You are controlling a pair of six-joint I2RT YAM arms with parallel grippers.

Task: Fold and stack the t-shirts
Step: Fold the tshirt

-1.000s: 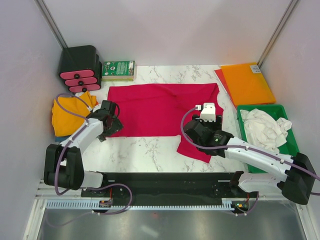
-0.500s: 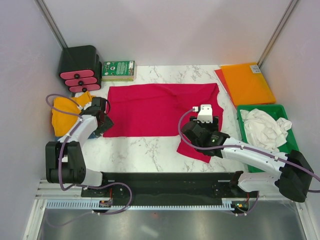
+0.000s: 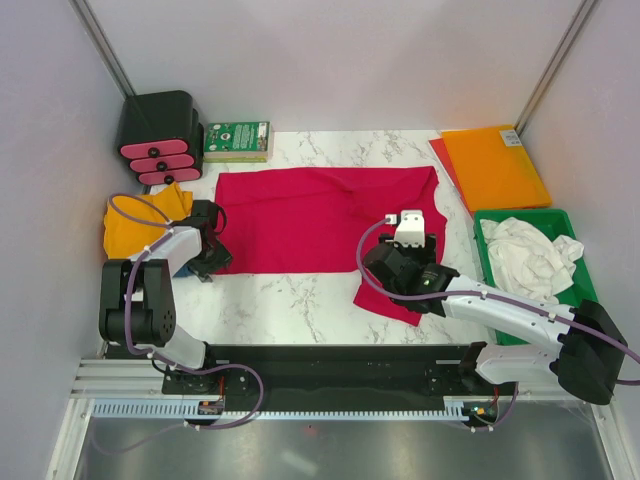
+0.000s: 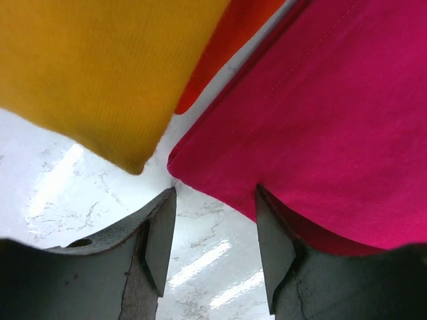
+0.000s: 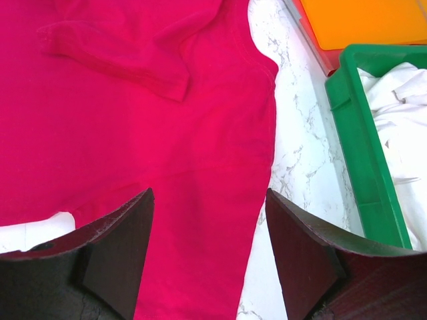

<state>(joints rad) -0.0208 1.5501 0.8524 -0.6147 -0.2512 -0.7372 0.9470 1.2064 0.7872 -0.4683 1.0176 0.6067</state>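
The crimson-red t-shirt (image 3: 320,215) lies spread flat on the marble table, with one flap reaching toward the near edge on its right side. My left gripper (image 3: 207,252) is open and low at the shirt's near-left corner. In the left wrist view (image 4: 213,223) that corner (image 4: 320,127) lies just ahead of the fingers, with bare marble between them. My right gripper (image 3: 398,268) is open over the shirt's right part (image 5: 167,133) and holds nothing (image 5: 210,233). A golden-yellow shirt (image 3: 135,228) (image 4: 93,67) lies bunched at the left. White shirts (image 3: 530,255) fill the green tray. A bit of a blue shirt shows by the yellow shirt.
The green tray (image 3: 490,262) (image 5: 360,153) stands at the right, and the flat orange sheet (image 3: 495,165) (image 5: 367,20) lies behind it. A black holder with pink slots (image 3: 160,135) and a green box (image 3: 237,140) stand at the back left. Walls close in both sides.
My left gripper came down a little at the red shirt's near-left corner. The right gripper shifted only slightly.
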